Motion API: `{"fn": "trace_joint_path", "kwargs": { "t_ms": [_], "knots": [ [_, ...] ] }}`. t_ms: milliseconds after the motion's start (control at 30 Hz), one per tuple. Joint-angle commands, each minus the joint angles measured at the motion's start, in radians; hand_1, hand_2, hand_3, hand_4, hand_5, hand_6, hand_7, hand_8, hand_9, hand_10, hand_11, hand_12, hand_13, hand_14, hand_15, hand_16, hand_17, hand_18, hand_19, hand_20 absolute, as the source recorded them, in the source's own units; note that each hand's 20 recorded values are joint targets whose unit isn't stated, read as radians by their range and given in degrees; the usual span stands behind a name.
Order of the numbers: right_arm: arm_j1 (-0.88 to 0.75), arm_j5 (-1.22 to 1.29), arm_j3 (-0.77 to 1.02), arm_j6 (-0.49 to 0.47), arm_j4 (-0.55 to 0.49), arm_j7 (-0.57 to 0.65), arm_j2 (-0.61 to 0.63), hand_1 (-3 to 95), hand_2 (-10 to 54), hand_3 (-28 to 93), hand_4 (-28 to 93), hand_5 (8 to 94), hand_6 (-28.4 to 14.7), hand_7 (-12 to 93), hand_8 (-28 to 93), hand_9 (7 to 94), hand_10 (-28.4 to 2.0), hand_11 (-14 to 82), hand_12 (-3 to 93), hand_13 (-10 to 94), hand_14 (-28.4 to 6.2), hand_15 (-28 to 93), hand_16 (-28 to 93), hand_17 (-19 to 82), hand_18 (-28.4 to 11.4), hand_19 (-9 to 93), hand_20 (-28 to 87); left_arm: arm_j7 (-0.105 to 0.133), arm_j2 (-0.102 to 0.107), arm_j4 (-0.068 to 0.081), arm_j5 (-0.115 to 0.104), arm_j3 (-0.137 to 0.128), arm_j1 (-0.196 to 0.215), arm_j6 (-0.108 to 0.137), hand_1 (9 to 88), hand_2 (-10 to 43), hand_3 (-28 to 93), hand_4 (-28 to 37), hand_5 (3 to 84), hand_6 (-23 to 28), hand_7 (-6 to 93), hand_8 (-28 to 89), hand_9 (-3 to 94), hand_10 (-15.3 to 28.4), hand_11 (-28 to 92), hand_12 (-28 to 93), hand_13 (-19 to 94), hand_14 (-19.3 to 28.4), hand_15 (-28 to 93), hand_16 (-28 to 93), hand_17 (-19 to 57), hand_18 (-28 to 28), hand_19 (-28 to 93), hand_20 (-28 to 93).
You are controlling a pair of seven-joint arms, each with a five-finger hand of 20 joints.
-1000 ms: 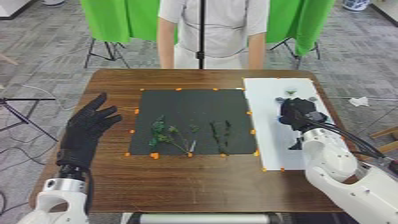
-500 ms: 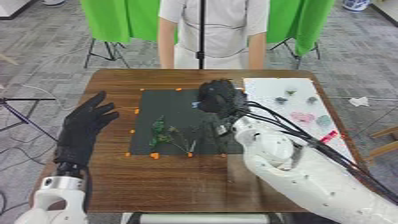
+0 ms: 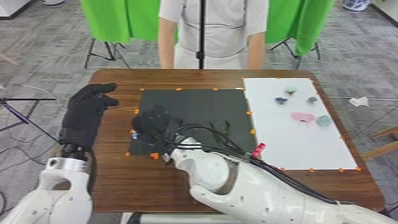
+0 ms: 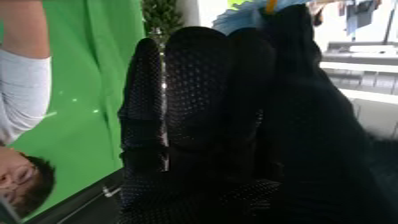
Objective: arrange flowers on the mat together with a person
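- My right hand is over the left part of the dark mat, a blue flower in its grip.
- My left hand is left of that mat, above the wooden table.
- On the white mat, to the right, I see a pink flower beside a green one, with three smaller flowers farther off.

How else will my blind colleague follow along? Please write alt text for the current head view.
The robot's right hand holds a blue flower over the left of a dark mat on a wooden table. To the right, small flowers lie on a white sheet; the left hand is left of the mat.
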Motion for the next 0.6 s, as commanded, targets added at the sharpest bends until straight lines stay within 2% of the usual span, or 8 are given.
{"fn": "trace_joint_path", "kwargs": {
  "t_ms": [33,200,300,367,400,433,500,600],
  "knots": [
    [0.025,-0.072,0.01,-0.067,0.023,0.044,-0.029,58.8,-6.1,44,-28,67.3,12.2,56,-14,79.6,-1.5,53.1,24.4,81,0.7,56,27,33,-13.2,71,16,-0.029,0.0,0.023,0.013,0.034,-0.061,-0.035,30.2,11.2,84,-28.3,33.7,7.9,62.1,-13,45.1,28.4,87,-20,-19,28.4,-28,-27,-18.7,28.2,-25,86],
    [0.016,-0.126,0.033,-0.127,0.024,0.022,-0.031,56.3,-8.4,46,-28,68.0,12.1,48,-14,79.1,-2.2,52.5,25.1,80,0.3,56,27,31,-13.8,71,16,-0.03,0.0,0.025,0.012,0.036,-0.063,-0.039,29.5,13.0,84,-28.3,31.7,7.8,64.6,-14,44.6,28.4,92,-25,-19,28.4,-28,-28,-18.7,26.9,-28,56],
    [-0.002,-0.158,0.06,-0.158,0.022,-0.012,-0.034,54.4,-9.4,48,-28,68.0,11.3,43,-13,77.8,-3.1,52.3,25.3,79,-0.5,57,26,30,-14.3,71,16,-0.025,0.003,0.024,0.01,0.033,-0.057,-0.036,28.3,10.6,85,-28.3,32.6,7.0,60.0,-27,41.3,28.4,85,-25,-19,28.4,-28,-23,-18.7,27.2,-28,70],
    [-0.016,-0.182,0.079,-0.179,0.019,-0.038,-0.038,53.3,-9.5,48,-28,68.1,10.4,39,-12,77.1,-3.9,51.8,25.5,77,-1.4,58,26,29,-15.0,71,17,-0.026,0.001,0.024,0.009,0.031,-0.054,-0.033,27.7,10.3,85,-28.3,31.8,6.7,56.8,-26,39.9,28.4,80,-21,-19,28.4,-10,58,-18.7,27.5,-26,78],
    [-0.02,-0.188,0.084,-0.19,0.017,-0.044,-0.039,52.7,-9.5,49,-28,68.2,10.1,37,-11,76.6,-4.3,51.6,25.8,77,-1.8,58,26,28,-15.3,70,17,-0.025,0.001,0.024,0.008,0.031,-0.052,-0.033,27.7,8.4,85,-28.3,34.2,6.2,50.7,-24,40.4,28.4,72,-15,-9,28.4,53,16,-18.7,28.0,-16,79],
    [-0.025,-0.189,0.089,-0.196,0.015,-0.052,-0.041,53.0,-9.5,48,-28,68.0,9.8,34,-10,76.0,-4.7,51.6,25.9,76,-2.2,59,25,28,-15.6,70,18,-0.026,0.001,0.023,0.007,0.03,-0.049,-0.031,28.1,6.8,85,-28.3,36.8,5.8,46.0,-21,42.1,28.4,68,-11,-3,28.4,73,-6,-18.7,28.2,-10,77],
    [-0.03,-0.189,0.09,-0.205,0.01,-0.055,-0.043,51.8,-9.5,47,-28,66.7,10.1,33,-9,75.6,-4.8,51.9,25.7,76,-2.3,59,25,27,-15.8,70,18,-0.025,0.001,0.021,0.007,0.028,-0.041,-0.031,26.9,9.0,85,-28.3,32.0,5.7,52.7,-24,38.4,28.4,73,-15,-16,28.4,92,-26,-18.7,27.9,-19,81],
    [-0.027,-0.186,0.078,-0.2,0.003,-0.055,-0.043,49.4,-9.5,50,-28,66.1,10.5,33,-10,75.0,-4.8,52.3,25.6,75,-2.7,60,25,27,-16.0,69,19,-0.021,0.003,0.021,0.005,0.03,-0.039,-0.028,27.6,6.2,86,-28.3,36.2,4.8,45.6,-21,40.9,28.4,67,-10,3,28.4,93,-28,-18.7,28.3,-5,78]
  ]
}}
